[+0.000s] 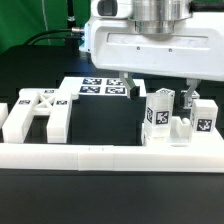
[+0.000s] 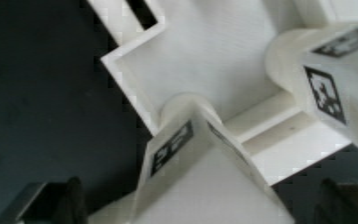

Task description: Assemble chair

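The chair stands as a part-built white cluster at the exterior view's right: two upright blocky legs with square tags [image 1: 158, 112] [image 1: 203, 118] on a low white panel [image 1: 180, 132]. My gripper [image 1: 160, 93] hangs right over it, open, its dark fingers [image 1: 130, 88] on either side of the nearer leg. In the wrist view this leg [image 2: 202, 150] rises between the fingertips [image 2: 55, 202] with a gap at each side, not gripped. A second tagged leg [image 2: 327, 70] and the flat panel [image 2: 194, 60] lie beyond. A loose cross-braced white part [image 1: 38, 112] lies at the left.
The marker board [image 1: 100, 87] lies flat behind the middle of the black table. A long white border rail [image 1: 110, 156] runs along the front edge. The arm's white body [image 1: 150, 40] hangs low over the right half.
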